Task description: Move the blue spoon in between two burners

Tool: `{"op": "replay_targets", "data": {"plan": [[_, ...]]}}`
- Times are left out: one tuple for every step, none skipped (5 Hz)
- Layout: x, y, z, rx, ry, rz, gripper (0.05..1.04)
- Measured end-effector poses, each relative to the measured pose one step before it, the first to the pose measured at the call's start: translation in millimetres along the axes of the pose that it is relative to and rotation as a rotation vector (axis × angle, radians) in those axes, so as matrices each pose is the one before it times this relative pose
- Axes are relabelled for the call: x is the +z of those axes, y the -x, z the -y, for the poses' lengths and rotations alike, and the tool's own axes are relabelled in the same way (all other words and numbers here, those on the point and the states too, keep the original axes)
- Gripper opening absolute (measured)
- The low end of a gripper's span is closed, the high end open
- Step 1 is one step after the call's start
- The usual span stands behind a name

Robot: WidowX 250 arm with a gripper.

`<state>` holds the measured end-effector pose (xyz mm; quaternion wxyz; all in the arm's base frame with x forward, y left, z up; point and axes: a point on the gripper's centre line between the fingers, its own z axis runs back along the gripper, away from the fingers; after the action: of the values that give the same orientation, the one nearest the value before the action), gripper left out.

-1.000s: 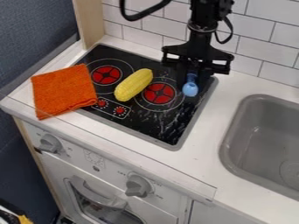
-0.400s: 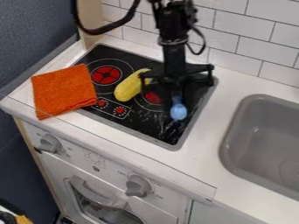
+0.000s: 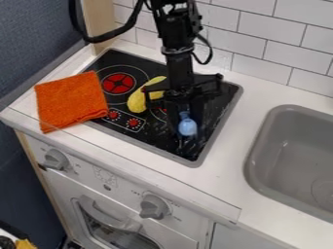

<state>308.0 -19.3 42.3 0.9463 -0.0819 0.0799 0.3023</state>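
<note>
While the arm comes down from the top edge, the gripper (image 3: pixel 187 124) hangs over the right-hand part of the black stovetop (image 3: pixel 170 147), its fingers clamped on the blue spoon (image 3: pixel 187 128). The spoon's rounded blue end points toward the stovetop's front edge, near the right burner (image 3: pixel 158 114), which the gripper partly hides. To the left of it is the yellow corn (image 3: pixel 137 101), also partly covered by the gripper, and beyond the corn the left red burner (image 3: pixel 118 83). Two small red dials (image 3: pixel 133 122) sit in front of the corn. An orange cloth (image 3: pixel 71 99) overlaps the stovetop's left edge and the white surface (image 3: pixel 228 175). Farther right, a gray sink (image 3: pixel 291 163) is set into that surface.
</note>
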Motion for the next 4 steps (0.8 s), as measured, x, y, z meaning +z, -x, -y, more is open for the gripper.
{"op": "replay_targets", "data": {"plan": [[-3.27,-12.38,-5.15,0.0257,-0.0156,-0.0009,0.371],[-3.13,-13.97,-9.86,0.0344,-0.0078,0.0178,0.371],[3.05,-11.3,-3.83,0.0179,0.0195,0.0012,0.371],[0.43,-4.85,-5.21,0.0281,-0.0059,-0.0024,0.371]]}}
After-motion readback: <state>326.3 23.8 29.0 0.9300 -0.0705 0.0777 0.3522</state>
